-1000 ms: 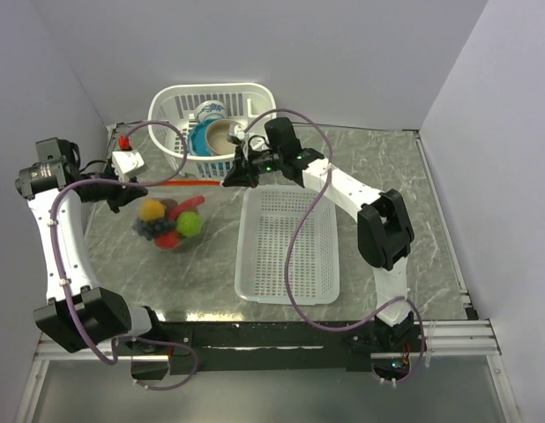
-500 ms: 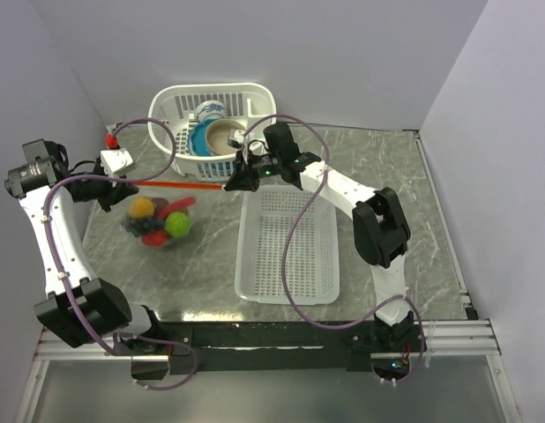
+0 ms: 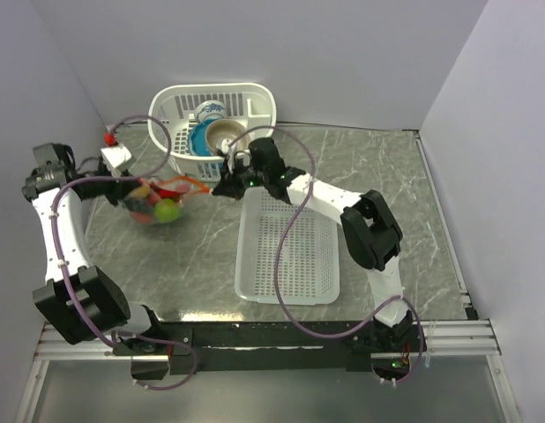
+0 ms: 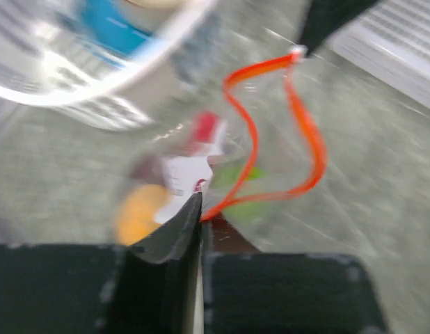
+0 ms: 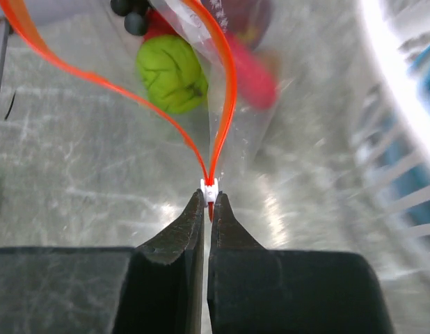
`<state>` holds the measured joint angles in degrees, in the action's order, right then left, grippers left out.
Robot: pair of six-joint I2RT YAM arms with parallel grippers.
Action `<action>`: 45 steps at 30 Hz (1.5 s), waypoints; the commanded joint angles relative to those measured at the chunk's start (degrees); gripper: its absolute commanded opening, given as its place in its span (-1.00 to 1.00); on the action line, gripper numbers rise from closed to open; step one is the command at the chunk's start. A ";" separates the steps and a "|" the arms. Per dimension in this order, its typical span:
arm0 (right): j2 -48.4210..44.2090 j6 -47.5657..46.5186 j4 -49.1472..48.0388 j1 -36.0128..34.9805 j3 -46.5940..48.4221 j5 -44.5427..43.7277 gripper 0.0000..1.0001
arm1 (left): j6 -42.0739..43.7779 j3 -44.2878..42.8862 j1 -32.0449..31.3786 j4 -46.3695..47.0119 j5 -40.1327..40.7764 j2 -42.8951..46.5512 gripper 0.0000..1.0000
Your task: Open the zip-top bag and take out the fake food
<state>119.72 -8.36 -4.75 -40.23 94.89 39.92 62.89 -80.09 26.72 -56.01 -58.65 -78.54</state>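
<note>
I see a clear zip-top bag [image 3: 147, 196] with an orange-red zip strip [image 5: 227, 73], holding green, red, yellow-orange and dark fake food [image 3: 166, 211]. The tabletop [image 3: 387, 172] is grey with pale marble veins. The mesh baskets [image 3: 286, 256] are white; one bowl [image 3: 199, 141] blue, another bowl [image 3: 225, 135] beige.

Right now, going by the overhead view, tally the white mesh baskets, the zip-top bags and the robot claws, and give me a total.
White mesh baskets: 2, the deep basket at the back and the shallow basket nearer the arms.
Bags: 1, the zip-top bag, its mouth open.
Claws: 2, the left claw and the right claw, each shut on the bag's mouth.
Total: 5.
</note>
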 commanded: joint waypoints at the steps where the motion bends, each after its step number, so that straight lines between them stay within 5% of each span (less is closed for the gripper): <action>1: -7.04 2.29 -3.85 -1.52 -8.39 -2.22 -0.85 | 18.87 6.34 -1.67 -19.88 -0.07 1.03 -0.69; 5: -11.43 3.09 -0.27 -3.71 -12.45 -3.96 -0.07 | 16.12 12.40 -2.20 -22.92 5.99 1.54 -0.25; 6: -13.09 3.26 0.35 -4.24 -13.67 -7.63 0.61 | 16.99 13.99 -2.29 -22.92 6.88 3.55 0.08; 7: -13.98 3.78 0.88 -4.77 -14.20 -9.67 1.00 | 18.48 16.26 -2.20 -22.83 7.41 4.62 0.31; 10: -16.71 6.85 0.19 -6.61 -16.40 -15.22 1.00 | 17.28 15.07 -2.20 -22.83 7.33 6.91 0.98; 19: -17.50 14.51 5.47 -16.62 -15.86 -26.80 1.00 | 8.82 -7.87 3.95 -22.57 6.09 3.84 0.94; 24: -18.65 18.28 2.12 -22.87 -22.64 -41.40 0.93 | -3.09 -0.35 5.80 -3.02 10.48 -2.55 0.94; 26: -19.08 21.09 1.86 -24.80 -24.83 -46.21 0.59 | -2.26 0.46 6.15 -3.75 10.14 -6.43 0.97; 28: -19.35 22.85 1.68 -27.08 -25.98 -49.39 -0.24 | 0.99 0.55 6.41 -7.70 8.83 -11.88 0.94; 30: -19.18 23.30 1.94 -28.58 -27.04 -53.87 -0.71 | 3.45 1.60 6.33 -9.20 7.24 -15.39 0.94; 38: -12.33 24.44 1.25 -30.08 -25.02 -54.78 -0.73 | -2.33 5.56 2.90 -0.25 9.69 -17.70 0.94; 45: -5.56 24.18 1.59 -29.91 -20.01 -53.98 -0.46 | -4.80 9.16 0.62 5.11 11.37 -16.91 0.98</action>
<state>111.09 15.20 -2.28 -70.26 72.25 -12.86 60.03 -72.40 28.01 -54.50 -47.94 -97.86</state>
